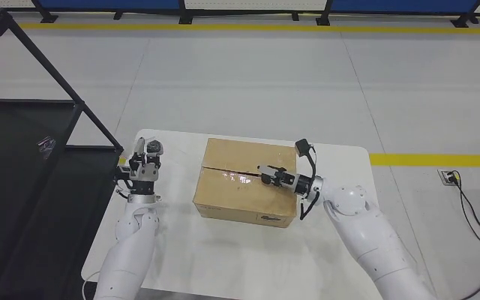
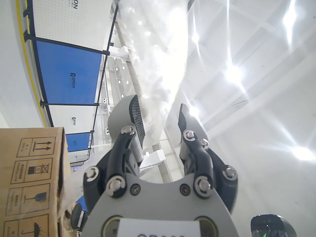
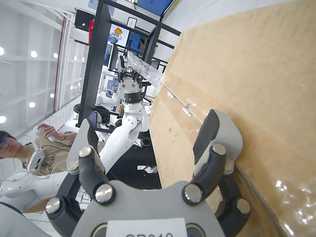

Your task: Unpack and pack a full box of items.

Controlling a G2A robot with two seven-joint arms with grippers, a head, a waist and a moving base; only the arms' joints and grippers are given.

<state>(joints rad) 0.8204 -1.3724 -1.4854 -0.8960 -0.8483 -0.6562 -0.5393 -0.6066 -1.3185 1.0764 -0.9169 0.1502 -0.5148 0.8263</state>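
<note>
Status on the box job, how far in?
Done: clear tape partly peeled off the box seam, its far end attached there. In hand: left tool holds the loose end raised beside the box; right tool, open, rests on the box top. Left: finish the peel, open the shut flaps, unpack, repack.

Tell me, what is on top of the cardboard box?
On the cardboard box, the open right pincer rests by the taped seam. The box is shut, so its contents are hidden.
</note>
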